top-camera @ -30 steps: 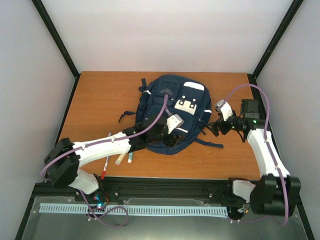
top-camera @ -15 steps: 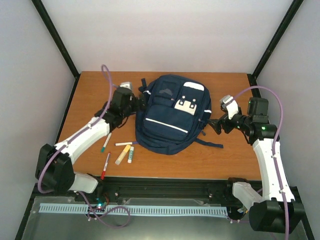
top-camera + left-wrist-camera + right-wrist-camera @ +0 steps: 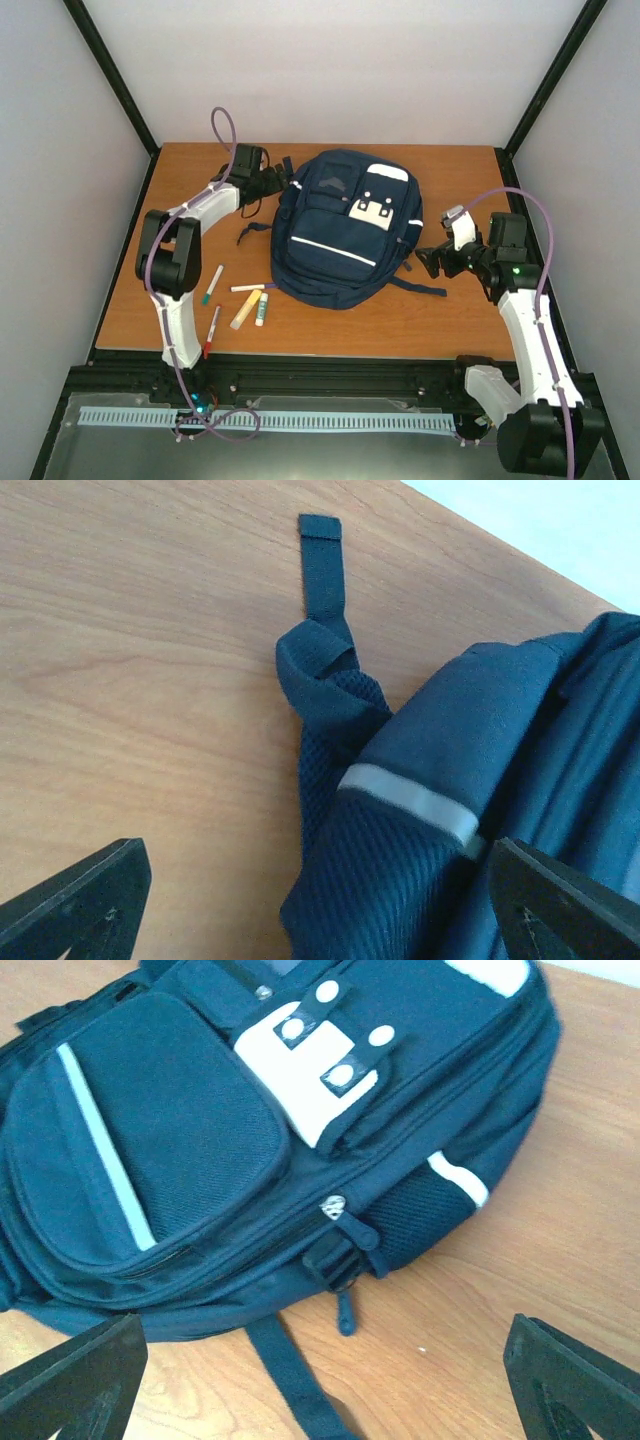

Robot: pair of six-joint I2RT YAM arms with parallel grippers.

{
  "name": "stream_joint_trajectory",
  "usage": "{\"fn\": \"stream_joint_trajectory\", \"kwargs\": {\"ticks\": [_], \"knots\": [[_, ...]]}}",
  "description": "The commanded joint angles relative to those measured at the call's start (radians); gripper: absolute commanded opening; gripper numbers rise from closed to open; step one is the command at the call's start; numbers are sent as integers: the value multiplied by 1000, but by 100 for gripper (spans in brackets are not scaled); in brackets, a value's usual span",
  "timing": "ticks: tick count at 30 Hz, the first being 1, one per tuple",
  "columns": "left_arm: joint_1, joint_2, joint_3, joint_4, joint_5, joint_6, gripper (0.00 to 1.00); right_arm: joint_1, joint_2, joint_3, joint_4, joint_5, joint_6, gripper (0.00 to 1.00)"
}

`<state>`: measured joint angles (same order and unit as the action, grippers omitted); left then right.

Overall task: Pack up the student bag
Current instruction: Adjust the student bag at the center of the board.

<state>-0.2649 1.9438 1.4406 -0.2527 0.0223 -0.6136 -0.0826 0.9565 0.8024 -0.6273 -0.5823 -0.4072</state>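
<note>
The student bag (image 3: 340, 235) is a navy backpack with white stripes and a white patch, lying flat in the middle of the table. My left gripper (image 3: 276, 184) is open at the bag's far left corner. In the left wrist view (image 3: 315, 870) its fingers straddle the bag's mesh shoulder part (image 3: 400, 860) with a white stripe, without closing on it. My right gripper (image 3: 428, 260) is open and empty beside the bag's right side. In the right wrist view (image 3: 325, 1335) it faces the bag (image 3: 200, 1140) and a side zipper pull (image 3: 342, 1218).
Several pens and markers lie left of the bag: a green-capped marker (image 3: 212, 285), a red pen (image 3: 211, 331), a yellow highlighter (image 3: 246, 309), a white stick (image 3: 261, 309). Dark straps (image 3: 425, 288) trail from the bag. A loose strap end (image 3: 322, 565) lies on the wood.
My left arm has swung from across the bag's front to its far left corner, uncovering the pens. My right gripper has barely moved beside the bag.
</note>
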Motion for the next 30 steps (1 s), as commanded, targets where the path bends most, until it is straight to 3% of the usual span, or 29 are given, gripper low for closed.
{"fn": "stream_joint_trajectory", "kwargs": {"ticks": [1,5,10,13,17,22,26,30], "knots": [[26,138,169,-10,182,13,94,2,-81,-13,91,129,31,100],[21,265,288,-27,295,-20,92,1,-69,-27,126,148,26,100],[-25,389,418,-34,397,2,90,2,-64,-7,100,58,12,100],[-82,439,504,-49,414,53,89,2,-52,-14,42,22,-69,100],[-171,536,686,-96,477,110,86,1,-60,-35,54,-61,-28,100],[-259,647,877,-141,503,130,86,1,-81,-11,-64,-199,-326,100],[-264,583,881,-182,384,137,90,1,-79,-61,-23,-182,-286,100],[-253,393,750,-200,271,179,96,3,-77,-40,-40,-215,-299,100]]}}
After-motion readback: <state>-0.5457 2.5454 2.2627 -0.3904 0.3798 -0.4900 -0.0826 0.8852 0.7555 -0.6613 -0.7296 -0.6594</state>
